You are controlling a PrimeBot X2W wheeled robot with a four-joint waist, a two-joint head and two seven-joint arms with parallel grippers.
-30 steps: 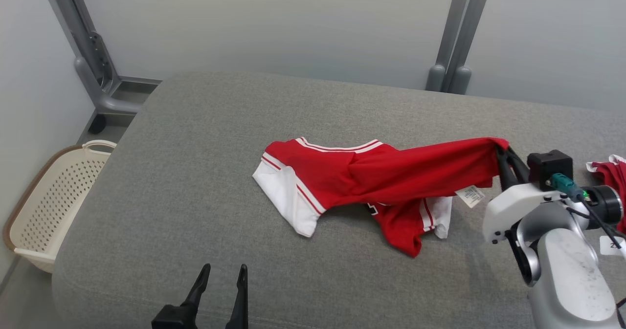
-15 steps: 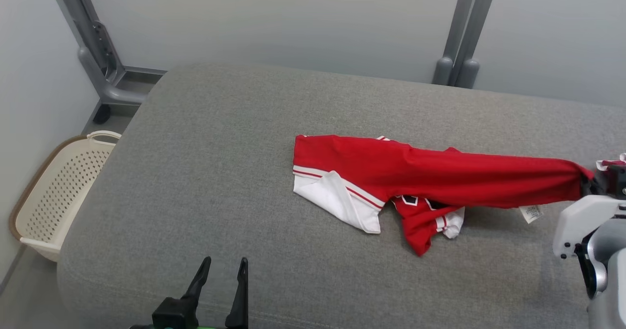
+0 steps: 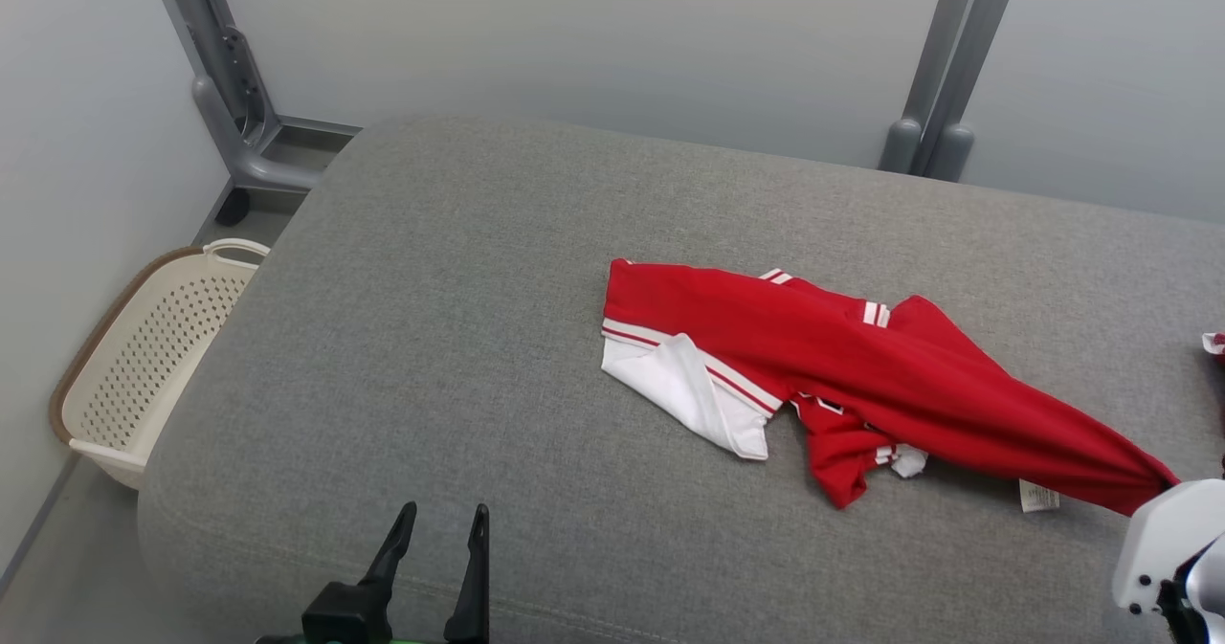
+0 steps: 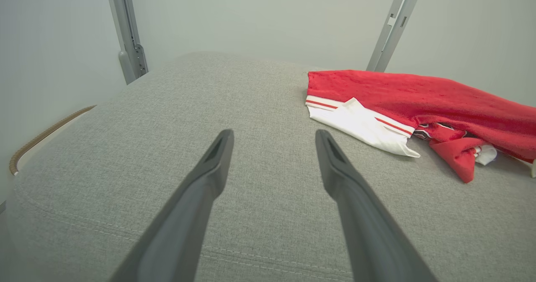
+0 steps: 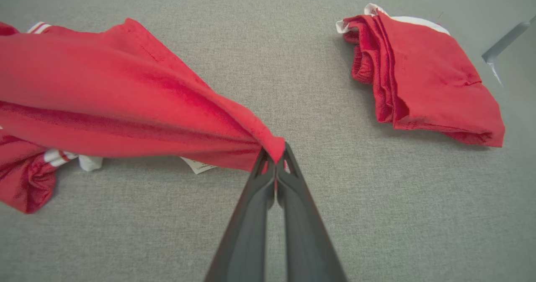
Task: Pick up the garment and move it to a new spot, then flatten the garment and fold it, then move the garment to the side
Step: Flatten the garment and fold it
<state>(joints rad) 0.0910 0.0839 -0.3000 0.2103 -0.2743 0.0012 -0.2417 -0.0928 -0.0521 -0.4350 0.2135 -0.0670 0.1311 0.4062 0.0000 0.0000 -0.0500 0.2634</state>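
Jaws on the left gripper (image 3: 445, 510) are standing wide apart and gripping nothing, with the two dark fingers pointing out over the near edge of the grey cushion (image 3: 459, 271). Off that cushion's left end, a cream perforated basket (image 3: 144, 357) is sitting on the floor beside the wall, and a grey metal post (image 3: 230, 79) is rising behind it.

Moving rightward, the red garment (image 3: 861, 366) is lying right of the cushion's middle, well apart from the left gripper. Its left end is resting on the fabric, with a white panel (image 3: 689, 390) edged in red and white stripes folded outward toward the near side. A crumpled red flap is poking out below the main body. From there the cloth is narrowing into a taut band that is running down and to the right, with a small white care label (image 3: 1038, 496) hanging under it.

At the band's tip, the right gripper (image 5: 276, 156) is pinching the red cloth, its jaws pressed fully together on a small bunch of fabric. Farther right, a second red garment (image 5: 427, 76) is lying folded on the cushion, apart from the first.
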